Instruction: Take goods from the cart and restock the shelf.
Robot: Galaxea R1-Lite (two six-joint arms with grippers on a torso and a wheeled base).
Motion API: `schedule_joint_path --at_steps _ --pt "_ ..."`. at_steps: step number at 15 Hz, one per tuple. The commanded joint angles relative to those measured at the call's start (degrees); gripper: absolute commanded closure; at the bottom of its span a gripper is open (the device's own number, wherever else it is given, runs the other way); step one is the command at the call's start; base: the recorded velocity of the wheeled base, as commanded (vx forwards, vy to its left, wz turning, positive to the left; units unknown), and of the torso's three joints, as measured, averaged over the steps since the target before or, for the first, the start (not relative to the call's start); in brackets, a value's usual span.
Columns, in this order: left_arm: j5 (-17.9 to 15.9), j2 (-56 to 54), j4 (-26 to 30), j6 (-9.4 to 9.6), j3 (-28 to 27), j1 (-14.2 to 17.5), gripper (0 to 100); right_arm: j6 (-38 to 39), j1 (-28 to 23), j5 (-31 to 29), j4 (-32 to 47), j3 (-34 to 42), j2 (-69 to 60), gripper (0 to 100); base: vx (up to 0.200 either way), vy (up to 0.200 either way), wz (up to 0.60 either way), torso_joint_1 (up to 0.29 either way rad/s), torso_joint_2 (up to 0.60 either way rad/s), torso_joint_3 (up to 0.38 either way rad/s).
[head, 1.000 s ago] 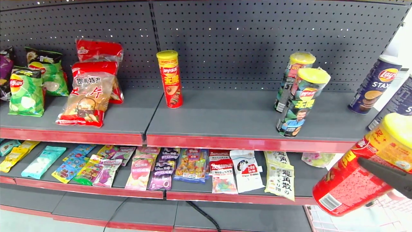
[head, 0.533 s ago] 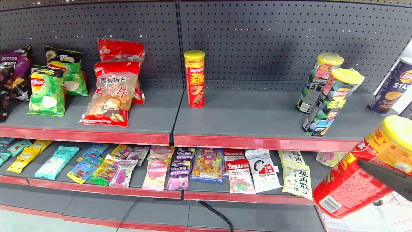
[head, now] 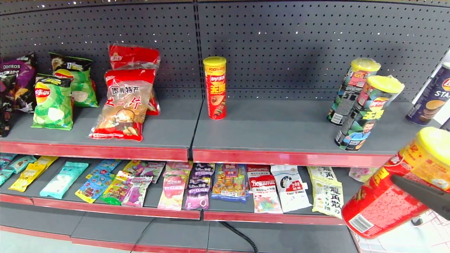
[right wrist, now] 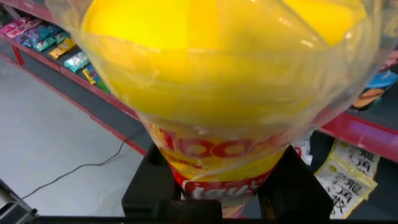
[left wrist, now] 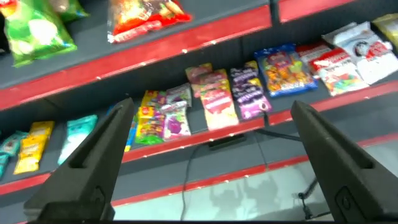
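My right gripper [head: 400, 189] is shut on a red chip can [head: 376, 203] with a yellow lid, held tilted at the lower right, in front of and below the upper shelf [head: 274, 130]. In the right wrist view the can's lid [right wrist: 217, 74] looms close, with the right gripper [right wrist: 221, 186] clamped on its body. An identical red can [head: 215, 88] stands upright at the back middle of the upper shelf. My left gripper [left wrist: 211, 106] hangs open and holds nothing, facing the lower shelf of candy packets [left wrist: 249, 93].
Two green-black cans [head: 365, 112] stand right of the shelf's bare middle, blue cans [head: 429, 98] farther right. Red snack bags [head: 123, 102] and green chip bags [head: 52, 102] fill the left. The cart's mesh [head: 432, 232] is at the lower right.
The head camera has panned, so the whole shelf sits further right in the picture. The held can stays at the same spot in view, still gripped.
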Motion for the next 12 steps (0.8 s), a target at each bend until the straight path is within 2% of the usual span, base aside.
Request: schedule_joint_path --at_steps 1,7,11,12 --pt "0.04 0.08 0.06 0.01 0.04 -0.04 0 -0.02 0.02 0.09 -0.21 0.04 0.13 100 0.0 0.2 0.0 0.017 0.0 -0.002" --pt "0.13 -0.01 -0.03 0.01 0.04 -0.04 0 -0.02 0.02 0.09 -0.21 0.31 0.04 100 0.0 0.2 0.0 0.005 0.0 0.002" --pt "0.3 -0.09 0.06 0.54 -0.05 -0.04 0 -0.02 0.02 0.09 -0.21 0.92 -0.57 100 0.0 0.0 0.0 0.0 0.0 0.0" --pt "0.39 0.17 0.06 0.54 -0.05 -0.04 0 -0.02 0.02 0.09 -0.21 0.83 -0.57 100 0.2 0.0 0.0 0.007 0.01 0.002"
